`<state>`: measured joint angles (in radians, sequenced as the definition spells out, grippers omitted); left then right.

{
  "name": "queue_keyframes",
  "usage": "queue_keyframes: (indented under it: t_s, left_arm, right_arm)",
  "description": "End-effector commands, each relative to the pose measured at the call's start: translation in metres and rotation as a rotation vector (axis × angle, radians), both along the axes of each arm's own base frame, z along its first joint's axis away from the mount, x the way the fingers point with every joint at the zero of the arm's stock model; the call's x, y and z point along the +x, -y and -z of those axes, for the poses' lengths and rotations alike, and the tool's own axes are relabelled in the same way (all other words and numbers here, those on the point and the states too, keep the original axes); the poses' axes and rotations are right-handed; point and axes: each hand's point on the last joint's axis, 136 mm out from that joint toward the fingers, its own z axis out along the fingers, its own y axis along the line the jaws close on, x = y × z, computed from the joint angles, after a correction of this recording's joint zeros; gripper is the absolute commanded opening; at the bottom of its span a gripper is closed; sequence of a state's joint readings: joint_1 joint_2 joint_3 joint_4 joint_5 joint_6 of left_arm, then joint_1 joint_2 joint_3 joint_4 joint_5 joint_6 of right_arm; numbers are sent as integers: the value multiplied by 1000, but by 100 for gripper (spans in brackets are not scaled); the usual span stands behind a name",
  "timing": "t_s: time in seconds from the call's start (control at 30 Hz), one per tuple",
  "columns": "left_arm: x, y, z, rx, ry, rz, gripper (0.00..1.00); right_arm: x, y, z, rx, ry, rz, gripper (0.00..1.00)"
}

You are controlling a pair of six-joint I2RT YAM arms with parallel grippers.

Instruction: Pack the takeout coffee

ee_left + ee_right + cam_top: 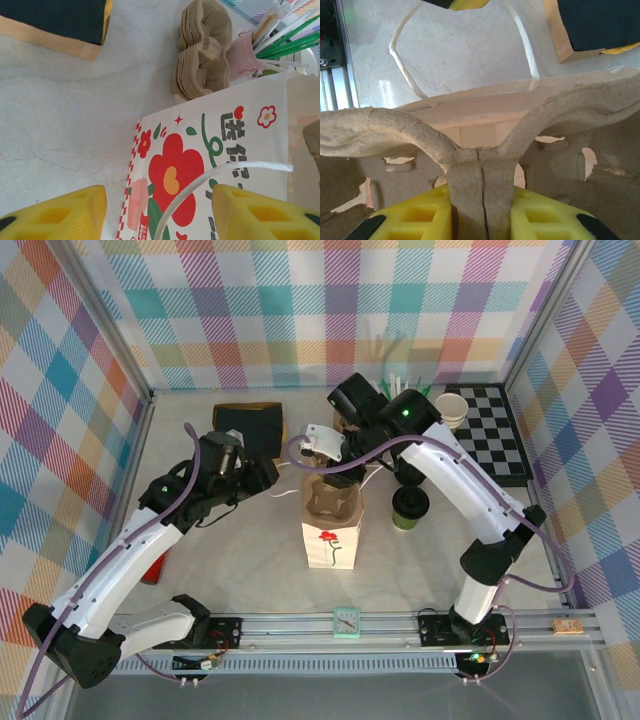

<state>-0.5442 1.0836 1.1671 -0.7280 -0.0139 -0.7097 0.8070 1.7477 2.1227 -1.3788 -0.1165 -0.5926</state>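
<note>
My right gripper [481, 215] pinches the carrier [395, 135] by its middle ridge, over the bag [332, 545]. My left gripper [157, 212] stands wide around the handle [200, 184]. The coffee [410, 506] stands apart, right of my right gripper.

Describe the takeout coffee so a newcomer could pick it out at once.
Start at the white flower-printed bag standing mid-table. The takeout coffee is the short green cup just right of it, not touching. Its round black lid sets it apart from the lidless cup farther back beside the checkerboard.
</note>
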Motion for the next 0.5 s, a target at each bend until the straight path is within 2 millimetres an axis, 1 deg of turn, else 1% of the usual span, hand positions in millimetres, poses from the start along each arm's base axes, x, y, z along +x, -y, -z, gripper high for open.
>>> queue_keyframes:
  t_s: [0.0,0.33,0.47]
  left_arm:
    - [4,3,0,-23,12,13,54]
    - [4,3,6,-27,10,15,40]
    - [4,2,5,-25,15,11,38]
  right_arm:
    - [-5,0,8,-28,-16,-27,27]
    - [-3,-1,22,-60,-30,-22,25]
    - [-2,-3,26,-63,-42,-19,25]
